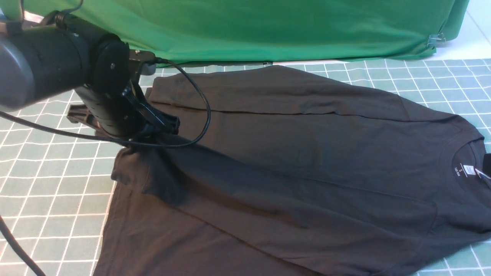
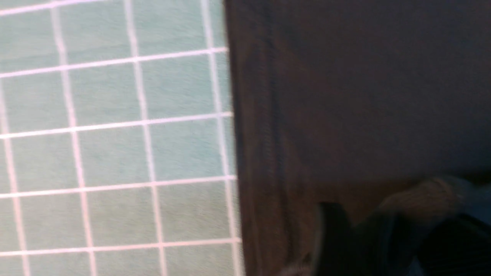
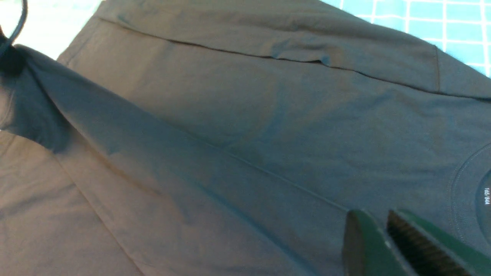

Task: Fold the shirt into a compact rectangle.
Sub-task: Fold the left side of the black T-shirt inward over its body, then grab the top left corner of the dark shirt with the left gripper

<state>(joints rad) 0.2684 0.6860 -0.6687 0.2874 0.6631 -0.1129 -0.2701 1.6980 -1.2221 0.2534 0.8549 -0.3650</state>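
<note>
- Gridded green mat (image 1: pixel 46 184) is lying bare down the frame's left, beyond the hem edge.
- The shirt (image 1: pixel 307 153) is covering centre and right.
- Left gripper (image 1: pixel 165 128) is meeting a raised fold, centre-left; its jaw opening is unclear.
- Right gripper (image 3: pixel 374 220) is hovering lower right, jaws nearly together, holding nothing.

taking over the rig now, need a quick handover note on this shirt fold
Left gripper: at the shirt's hem end, on a raised bunch of cloth; open or shut unclear.
Right gripper: shut, empty, over the shirt near the collar.
Shirt: spread on the grid mat, collar to the robot's right.
Done: far sleeve and near sleeve look folded across the body.
Left: fold the body into a rectangle.
</note>
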